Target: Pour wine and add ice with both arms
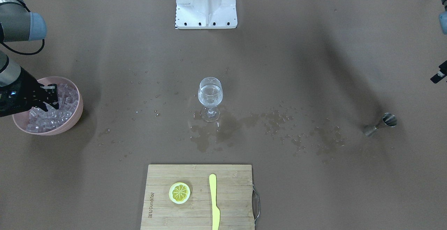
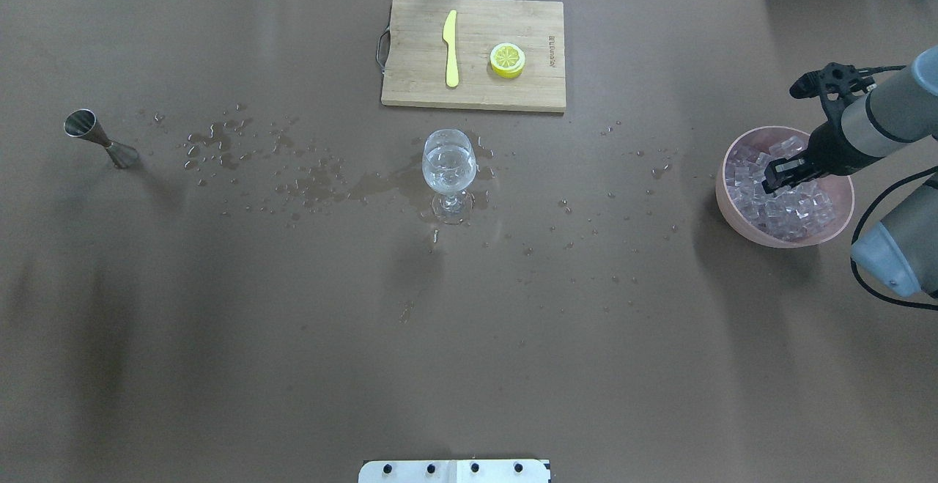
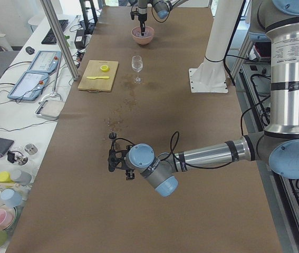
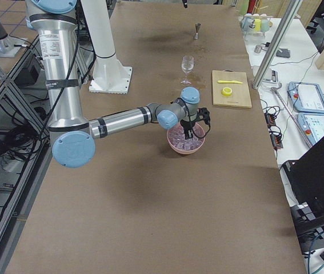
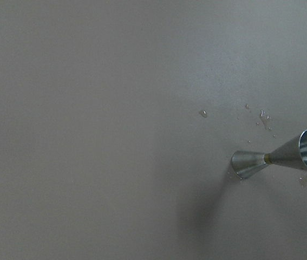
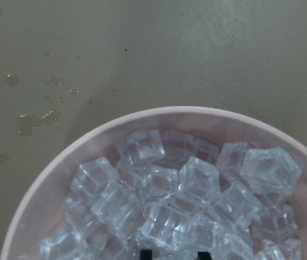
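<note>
Glinting clear ice (image 6: 196,189) heaped in pink bowl (image 6: 50,179), right pincer (image 6: 172,254) spread above

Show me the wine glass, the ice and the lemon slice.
wine glass (image 1: 210,94): front-facing view, on its bowl.
ice (image 6: 199,181): right wrist view, on a cube in the heap.
lemon slice (image 2: 507,59): overhead view, on its middle.

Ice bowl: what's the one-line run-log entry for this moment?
step: fetching ice | right gripper: tips at ice in pink bowl | glass: holds wine | jigger: on table, unheld
</note>
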